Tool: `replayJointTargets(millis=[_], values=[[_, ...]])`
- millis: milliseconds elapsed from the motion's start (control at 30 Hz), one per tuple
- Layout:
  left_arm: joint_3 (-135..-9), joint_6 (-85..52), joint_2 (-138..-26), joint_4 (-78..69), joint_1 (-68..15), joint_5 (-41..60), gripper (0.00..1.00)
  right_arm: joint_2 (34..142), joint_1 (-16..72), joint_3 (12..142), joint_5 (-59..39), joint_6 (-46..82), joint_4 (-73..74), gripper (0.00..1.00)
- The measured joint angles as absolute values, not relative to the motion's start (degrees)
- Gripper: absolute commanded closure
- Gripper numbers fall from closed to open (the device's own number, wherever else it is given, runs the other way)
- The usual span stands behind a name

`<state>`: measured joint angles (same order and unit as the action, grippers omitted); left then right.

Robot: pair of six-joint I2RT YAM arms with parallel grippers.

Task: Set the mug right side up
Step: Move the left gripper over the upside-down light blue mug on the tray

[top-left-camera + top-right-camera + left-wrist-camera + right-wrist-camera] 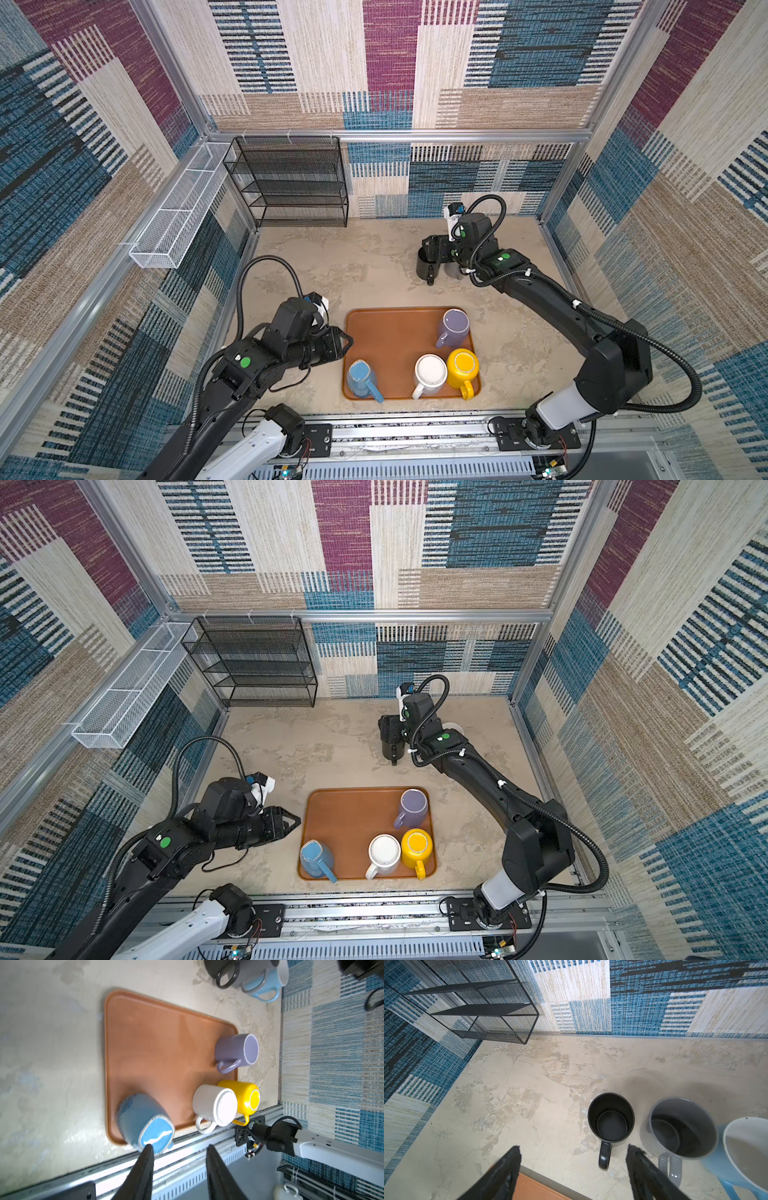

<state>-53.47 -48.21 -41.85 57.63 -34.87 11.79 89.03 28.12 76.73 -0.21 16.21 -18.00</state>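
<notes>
Spreading across the enclosure floor, the mottled beige table (374, 257) carries a brown tray (390, 332) near its front edge, with four mugs bottom-up on it: purple mug (454, 328), white mug (430, 372), yellow mug (462, 365) (those last two side by side) and blue mug (360, 378). The left gripper (179, 1146) hangs just beside the tray's left rim, fingers partly apart and empty, while the right gripper (574, 1148) hovers over the table's far right, fingers wide apart, gripping nothing. Below it the black mug (611, 1120) stands upright on the table, clear of both fingers, beside an upright grey mug (683, 1128) and a light blue mug (749, 1147).
</notes>
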Motion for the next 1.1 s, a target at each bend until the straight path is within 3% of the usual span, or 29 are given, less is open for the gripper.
replayJointTargets(millis=[300, 1100], values=[[-45.4, -59.4, -43.2, 62.9, -43.8, 10.4, 0.61, 89.6, 28.1, 76.0, -2.0, 17.3, -17.2, 0.16], [-38.2, -62.5, -50.4, 42.4, -47.5, 10.5, 0.62, 89.3, 28.2, 75.7, -2.6, 18.0, -17.3, 0.15]])
